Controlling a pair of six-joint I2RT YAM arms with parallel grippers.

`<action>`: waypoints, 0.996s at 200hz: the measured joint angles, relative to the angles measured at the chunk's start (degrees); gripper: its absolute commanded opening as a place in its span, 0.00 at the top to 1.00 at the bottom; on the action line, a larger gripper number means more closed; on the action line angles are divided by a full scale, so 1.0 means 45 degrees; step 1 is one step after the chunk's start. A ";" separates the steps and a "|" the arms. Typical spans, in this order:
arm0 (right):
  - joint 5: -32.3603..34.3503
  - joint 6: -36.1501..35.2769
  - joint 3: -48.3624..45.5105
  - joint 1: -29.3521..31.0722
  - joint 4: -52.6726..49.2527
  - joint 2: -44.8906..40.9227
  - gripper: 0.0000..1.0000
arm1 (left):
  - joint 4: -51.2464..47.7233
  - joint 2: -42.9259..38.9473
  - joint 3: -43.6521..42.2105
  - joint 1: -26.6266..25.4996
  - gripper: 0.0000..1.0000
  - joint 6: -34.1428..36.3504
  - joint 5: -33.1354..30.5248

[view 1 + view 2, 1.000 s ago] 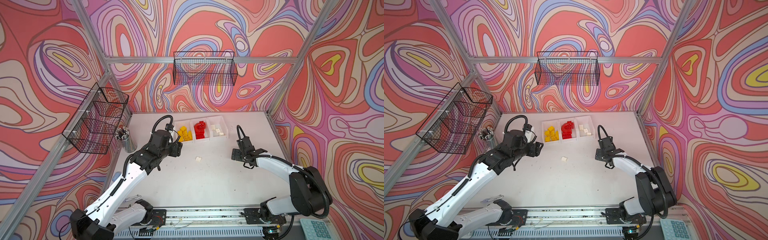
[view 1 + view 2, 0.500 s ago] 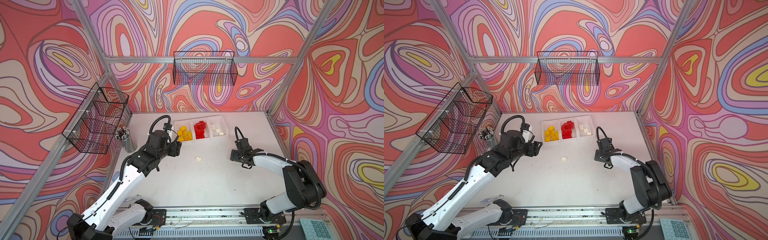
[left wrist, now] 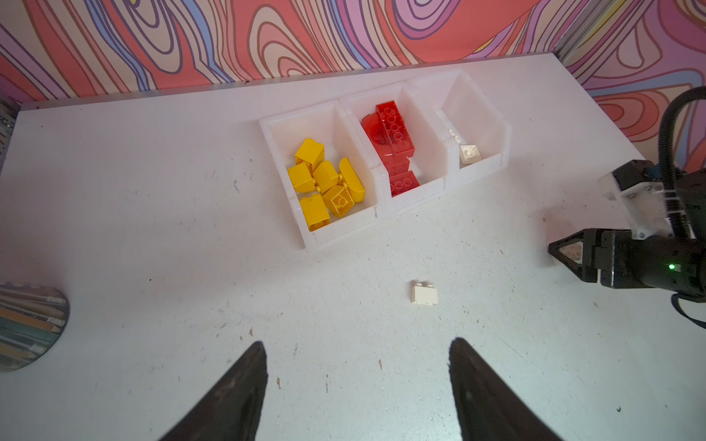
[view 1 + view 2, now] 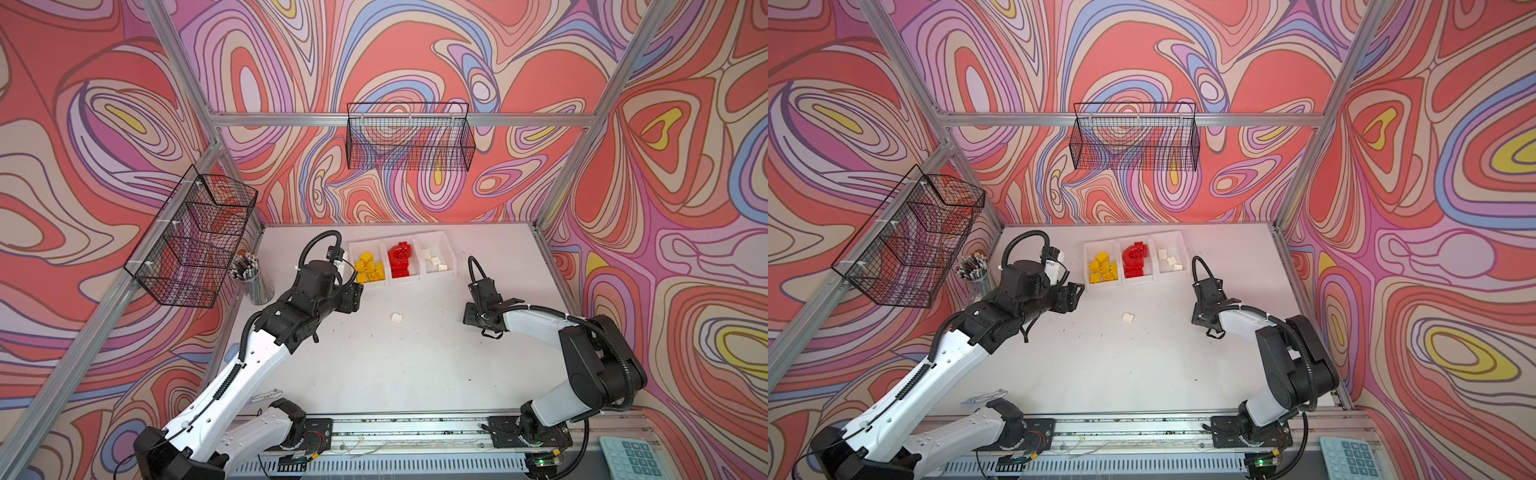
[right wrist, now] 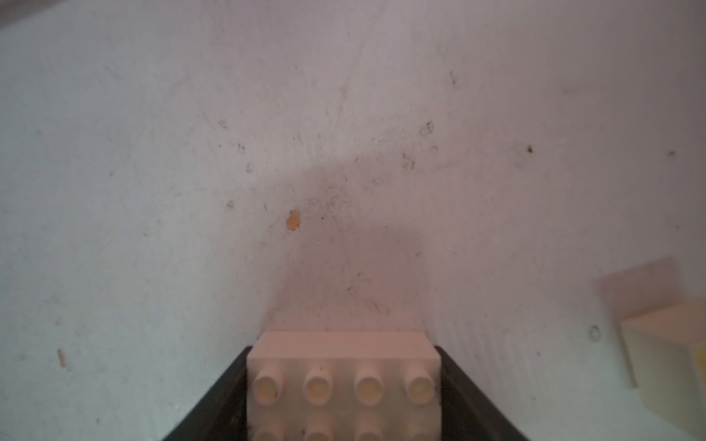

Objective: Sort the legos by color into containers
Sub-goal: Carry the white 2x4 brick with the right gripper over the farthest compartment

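White table (image 4: 415, 365) in a booth with swirling pink and red walls (image 4: 124, 124), most bricks already in their bins.
At the back of the table stands a row of three white bins (image 3: 345, 233): yellow bricks (image 3: 324, 183) in the left one, red bricks (image 3: 393, 145) in the middle one, white bricks (image 3: 469, 153) in the right one. One small white brick (image 3: 424, 294) lies alone on the table between both grippers. The left gripper (image 3: 357, 341) hangs over the table near the yellow bin, its jaws wide apart with nothing between them. The right gripper (image 5: 344, 347) is low at the table, and its jaws press on both sides of a wide white brick (image 5: 344, 382) with studs; whether this brick is lifted, I cannot tell.
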 measured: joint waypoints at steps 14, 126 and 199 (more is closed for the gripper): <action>-0.0063 0.0034 0.0000 0.0000 0.0083 0.0000 0.46 | 0.0000 0.0000 0.0000 0.0000 0.25 0.0000 0.0000; -0.1355 -0.0301 0.0675 0.0087 -0.0539 -0.1690 0.56 | 0.0000 -0.0160 0.0000 0.0000 0.25 0.0000 -0.0005; -0.3303 -0.0889 0.6178 0.0087 -0.1064 -0.0321 0.56 | -0.0005 -0.0160 0.0000 0.0000 0.25 0.0000 -0.0010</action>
